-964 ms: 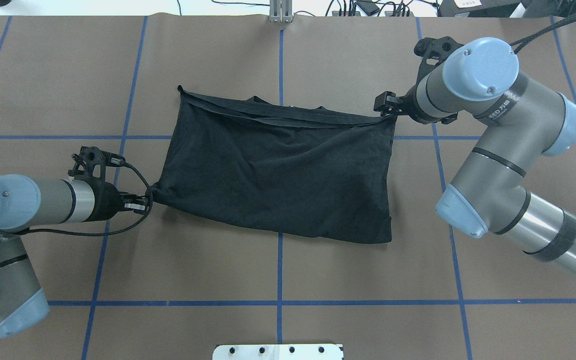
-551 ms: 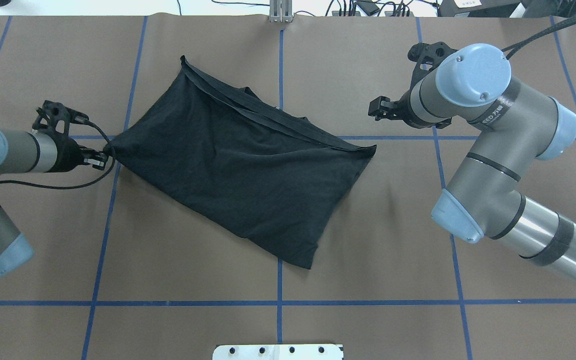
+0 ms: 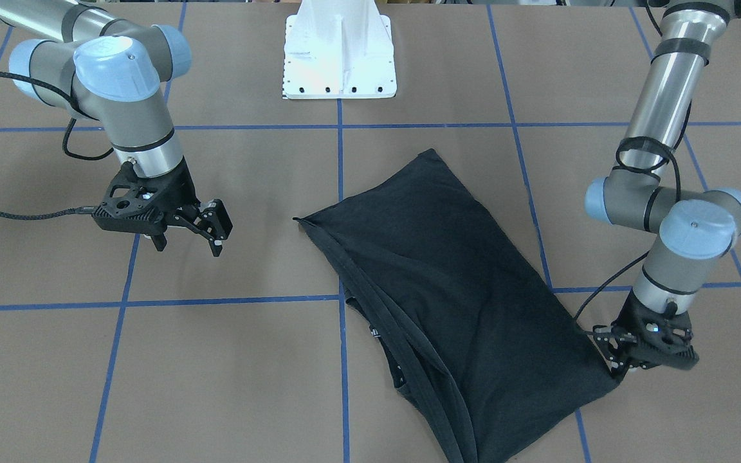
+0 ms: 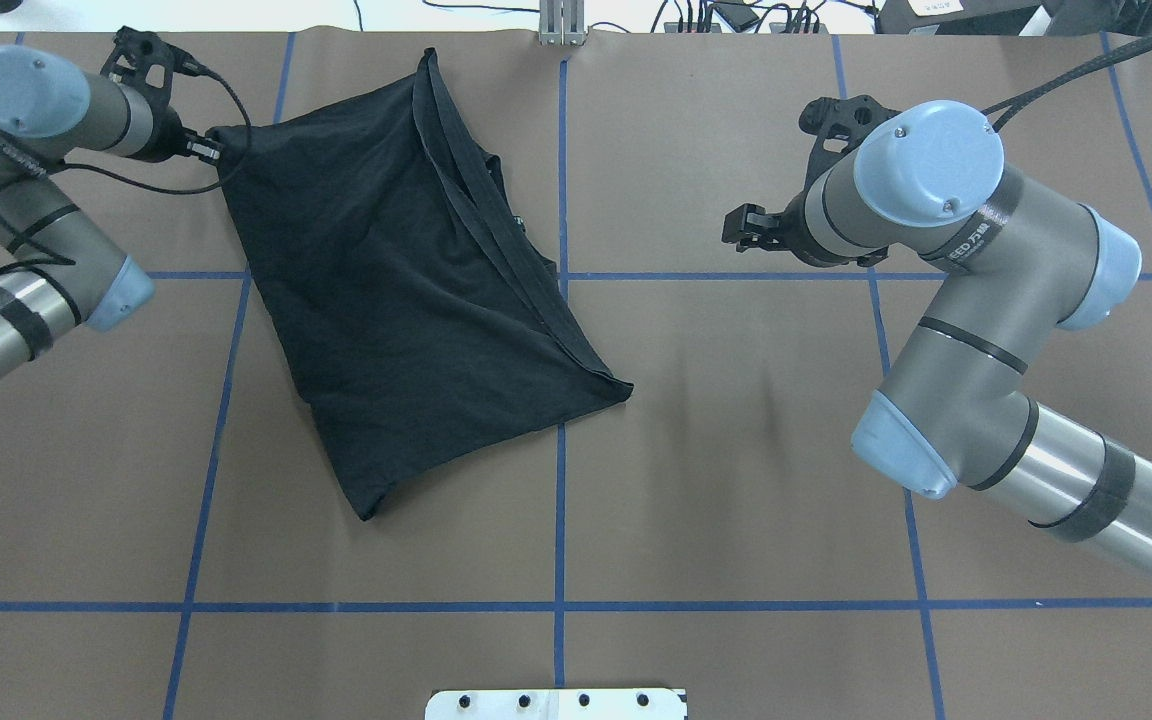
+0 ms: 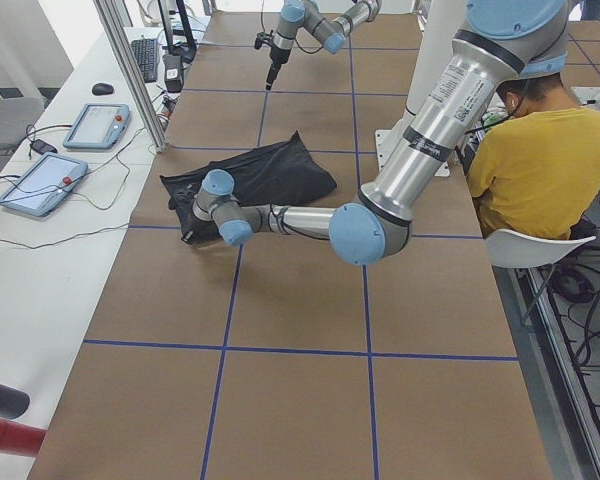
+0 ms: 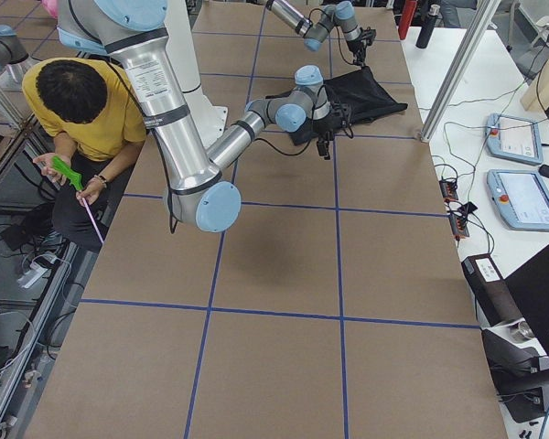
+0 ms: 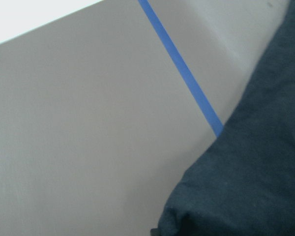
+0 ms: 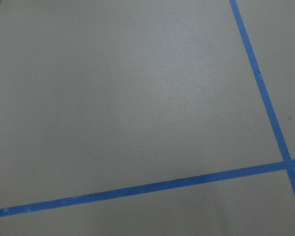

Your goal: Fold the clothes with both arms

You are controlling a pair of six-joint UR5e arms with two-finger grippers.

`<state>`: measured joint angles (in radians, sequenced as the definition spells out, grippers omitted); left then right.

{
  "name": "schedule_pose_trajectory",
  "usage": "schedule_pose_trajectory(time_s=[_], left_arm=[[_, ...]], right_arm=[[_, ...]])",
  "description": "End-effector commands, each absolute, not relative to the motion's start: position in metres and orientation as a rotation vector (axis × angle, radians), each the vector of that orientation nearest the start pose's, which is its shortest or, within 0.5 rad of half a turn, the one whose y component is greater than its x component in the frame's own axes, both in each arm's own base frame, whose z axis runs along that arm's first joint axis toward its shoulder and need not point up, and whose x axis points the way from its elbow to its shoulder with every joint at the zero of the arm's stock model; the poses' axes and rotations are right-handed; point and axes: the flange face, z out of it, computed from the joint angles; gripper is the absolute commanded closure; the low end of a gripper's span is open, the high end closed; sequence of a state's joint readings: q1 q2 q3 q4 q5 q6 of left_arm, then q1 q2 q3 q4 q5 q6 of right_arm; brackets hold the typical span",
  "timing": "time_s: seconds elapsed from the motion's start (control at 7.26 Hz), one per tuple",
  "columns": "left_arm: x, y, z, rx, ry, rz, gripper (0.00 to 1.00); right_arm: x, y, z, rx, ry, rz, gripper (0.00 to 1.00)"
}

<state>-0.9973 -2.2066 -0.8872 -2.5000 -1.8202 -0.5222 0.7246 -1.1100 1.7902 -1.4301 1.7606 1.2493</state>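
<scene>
The black T-shirt (image 4: 386, 300) lies doubled over on the table (image 4: 736, 500). Its print is out of sight, and its layered hem bands (image 4: 481, 215) run slantwise from the far edge toward the middle. It occupies the far left part of the tabletop and sits askew to the blue tape lines (image 4: 560, 520). One corner points at the table's centre and another toward the near edge.

The left gripper (image 4: 206, 151) is clenched on the shirt's corner nearest the far left corner of the tabletop. The left wrist view shows bunched cloth right at the fingers. The right gripper (image 4: 739, 228) hangs with its jaws parted and nothing between them. It is over bare table right of centre, well apart from the cloth, and its wrist camera shows only brown surface and tape.

A first fold looks done. The step in hand appears to be repositioning the half-folded shirt by one corner before folding it again.

The next move likely calls for laying the shirt flat and square. The right gripper would then need to come across to a free corner, probably the one pointing at the centre. Both arms could then lift and fold together without dragging the layers apart.
</scene>
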Motion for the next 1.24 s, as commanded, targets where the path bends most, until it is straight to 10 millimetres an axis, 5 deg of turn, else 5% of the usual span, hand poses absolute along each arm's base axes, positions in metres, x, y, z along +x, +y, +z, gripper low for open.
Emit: schedule_pose_trajectory(time_s=[0.0, 0.14, 0.28, 0.55, 0.83, 1.1], left_arm=[[0.327, -0.744, 0.495, 0.638, 0.639, 0.161, 0.95], [0.320, -0.741, 0.479, 0.705, 0.641, 0.225, 0.01], [0.309, -0.720, 0.480, 0.710, 0.692, 0.252, 0.00], [0.295, -0.682, 0.484, 0.700, 0.773, 0.288, 0.00], [0.292, -0.677, 0.486, 0.702, 0.777, 0.283, 0.00], [0.291, -0.675, 0.487, 0.703, 0.778, 0.282, 0.00]], right_arm=[[-0.405, -0.501, 0.288, 0.258, -0.817, 0.290, 0.00], [-0.416, -0.496, 0.287, 0.265, -0.837, 0.272, 0.00], [-0.425, -0.501, 0.278, 0.272, -0.852, 0.264, 0.00], [-0.492, -0.529, 0.231, 0.242, -0.866, 0.369, 0.00], [-0.552, -0.548, 0.178, 0.201, -0.878, 0.498, 0.01], [-0.597, -0.546, 0.176, 0.223, -0.919, 0.594, 0.02]])
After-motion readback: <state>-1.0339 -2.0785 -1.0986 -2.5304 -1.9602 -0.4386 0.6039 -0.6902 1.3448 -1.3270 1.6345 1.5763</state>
